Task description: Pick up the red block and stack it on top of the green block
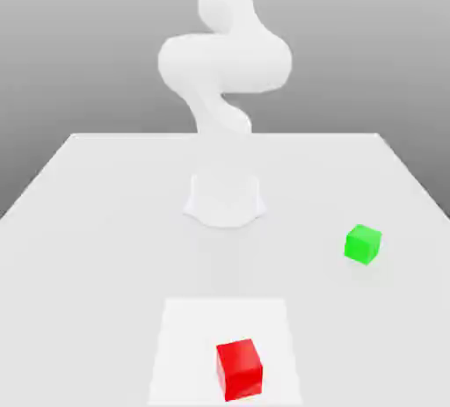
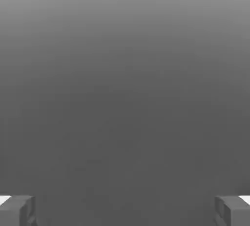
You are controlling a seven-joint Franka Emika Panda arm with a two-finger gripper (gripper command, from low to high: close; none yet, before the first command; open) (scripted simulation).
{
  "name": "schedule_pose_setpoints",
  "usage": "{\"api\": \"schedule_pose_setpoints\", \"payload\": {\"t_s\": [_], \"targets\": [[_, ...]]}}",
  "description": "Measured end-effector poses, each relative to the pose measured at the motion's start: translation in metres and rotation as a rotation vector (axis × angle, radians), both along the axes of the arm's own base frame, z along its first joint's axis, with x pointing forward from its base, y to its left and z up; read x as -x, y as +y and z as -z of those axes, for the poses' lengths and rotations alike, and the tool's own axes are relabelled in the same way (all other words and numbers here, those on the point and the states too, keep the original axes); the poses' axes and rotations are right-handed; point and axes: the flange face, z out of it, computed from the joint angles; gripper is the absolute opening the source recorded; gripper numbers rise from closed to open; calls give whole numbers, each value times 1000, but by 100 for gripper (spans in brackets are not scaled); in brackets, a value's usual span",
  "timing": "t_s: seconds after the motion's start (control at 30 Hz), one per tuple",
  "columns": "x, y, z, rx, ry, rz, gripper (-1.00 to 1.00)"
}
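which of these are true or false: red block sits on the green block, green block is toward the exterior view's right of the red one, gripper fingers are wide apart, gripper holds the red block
1. The red block sits on the green block: false. The two rest apart on the table.
2. The green block lies toward the exterior view's right of the red one: true.
3. The gripper has its fingers wide apart: true, seen in the hand view.
4. The gripper holds the red block: false. Nothing lies between the fingers.
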Motion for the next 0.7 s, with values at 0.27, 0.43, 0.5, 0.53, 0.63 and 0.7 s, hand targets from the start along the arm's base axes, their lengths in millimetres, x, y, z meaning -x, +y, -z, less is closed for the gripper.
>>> {"api": "schedule_pose_setpoints", "payload": {"t_s": [0.27, 0.43, 0.5, 0.53, 0.63, 0.7], "targets": [[-82, 6, 144, 25, 240, -80, 0], [-106, 12, 241, 44, 386, -128, 0], [-109, 14, 281, 53, 444, -147, 0], [-110, 14, 300, 58, 473, -156, 0], [-108, 18, 359, 73, 561, -186, 0], [-102, 18, 397, 84, 619, -204, 0]]}}
